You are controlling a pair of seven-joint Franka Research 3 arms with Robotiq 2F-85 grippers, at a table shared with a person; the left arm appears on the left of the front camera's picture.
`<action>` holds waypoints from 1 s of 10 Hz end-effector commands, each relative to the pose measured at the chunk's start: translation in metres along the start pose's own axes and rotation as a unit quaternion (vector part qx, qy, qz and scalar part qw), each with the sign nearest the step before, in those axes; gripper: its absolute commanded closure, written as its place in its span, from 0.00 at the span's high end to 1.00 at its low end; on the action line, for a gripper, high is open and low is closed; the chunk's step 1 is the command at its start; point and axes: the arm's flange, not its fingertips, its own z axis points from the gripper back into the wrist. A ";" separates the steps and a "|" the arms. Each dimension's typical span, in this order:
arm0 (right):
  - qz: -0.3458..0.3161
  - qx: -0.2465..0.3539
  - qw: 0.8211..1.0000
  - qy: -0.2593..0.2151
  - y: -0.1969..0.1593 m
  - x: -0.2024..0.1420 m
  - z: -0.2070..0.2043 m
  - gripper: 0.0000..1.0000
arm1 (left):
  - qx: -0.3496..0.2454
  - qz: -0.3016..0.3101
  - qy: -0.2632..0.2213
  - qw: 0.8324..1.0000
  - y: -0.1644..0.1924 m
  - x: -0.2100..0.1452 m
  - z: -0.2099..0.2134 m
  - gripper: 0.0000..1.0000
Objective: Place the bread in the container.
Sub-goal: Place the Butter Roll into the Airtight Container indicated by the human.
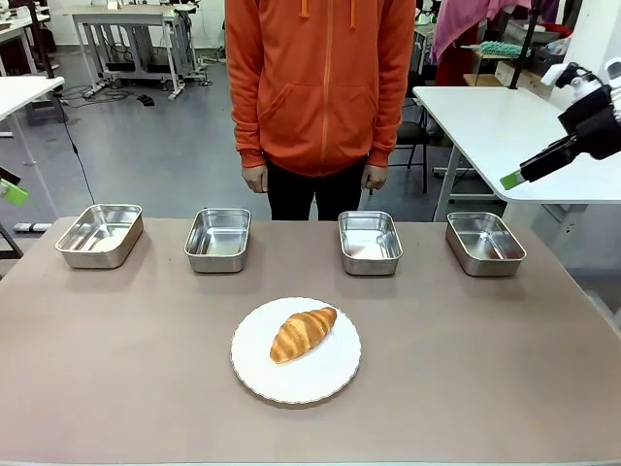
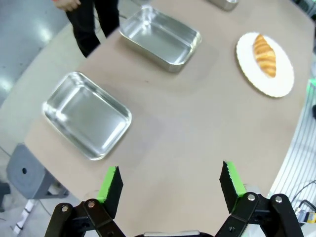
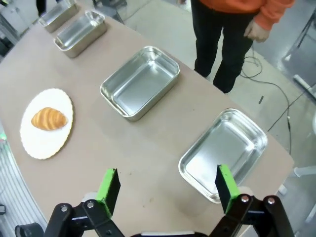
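Standing at the far edge of the bench, a person in an orange hooded top has both arms lowered, and the hands touch nothing.

Layout on the bench:
- Four identical steel pans form one row along the far side, all well apart from one another: the far-left container, the second container, the third container and the far-right container. Each sits upright and shows a bare, shiny floor.
- A round white plate with a scalloped edge lies nearer the robot, about level with the gap between the second and third containers.
- The bread rests on that plate, slightly far-right of its middle. It lies diagonally, with one tapered end pointing far-right and the other near-left. It touches no container.

Gripper status:
- The left gripper is raised over the left end of the bench. Its jaws are spread wide with nothing between the green pads. The far-left container is the nearest pan ahead of it.
- The right gripper is raised over the right end of the bench. Its jaws are likewise fully apart and hold nothing. The far-right container lies just ahead of one finger.
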 end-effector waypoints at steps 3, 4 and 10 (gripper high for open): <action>-0.032 0.020 0.997 -0.068 -0.072 -0.008 0.025 1.00 | -0.009 -0.020 -0.099 0.995 0.045 -0.018 0.048 1.00; -0.044 0.018 0.996 -0.073 -0.081 -0.013 0.029 1.00 | -0.001 -0.019 -0.125 0.992 0.049 -0.021 0.056 1.00; -0.066 0.019 0.992 -0.103 -0.107 -0.022 0.051 1.00 | -0.002 0.018 -0.159 0.987 0.046 -0.013 0.060 1.00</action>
